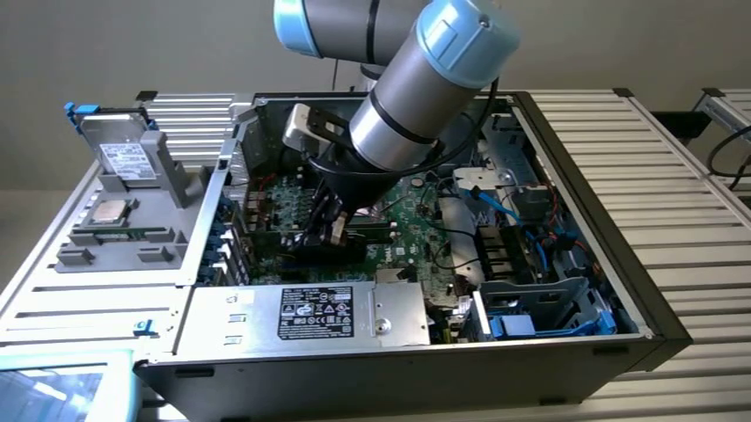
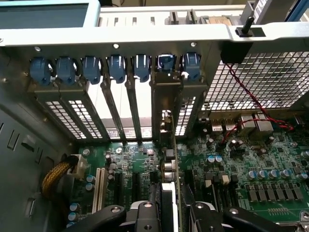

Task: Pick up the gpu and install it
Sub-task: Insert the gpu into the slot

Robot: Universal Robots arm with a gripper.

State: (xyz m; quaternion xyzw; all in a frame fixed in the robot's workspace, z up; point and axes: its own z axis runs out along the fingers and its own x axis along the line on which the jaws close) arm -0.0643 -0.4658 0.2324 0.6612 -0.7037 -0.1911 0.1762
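Slatted metal worktop (image 1: 657, 158) carrying an open computer case (image 1: 388, 369), exterior view's arm (image 1: 411, 97) hiding the slot area, wrist view showing gripper (image 2: 171, 215) apparently clamped on the gpu (image 2: 166, 111), edge-on over the motherboard (image 2: 251, 159), bracket among blue-clipped rear slots (image 2: 116, 96)

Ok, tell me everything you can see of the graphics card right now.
The graphics card stands upright inside the computer case, seen edge-on: a thin green board with a black shroud. Its silver end bracket meets the rear slot row under the blue clips. It sits over the motherboard; whether fully seated I cannot tell. The gripper clasps it from both sides.
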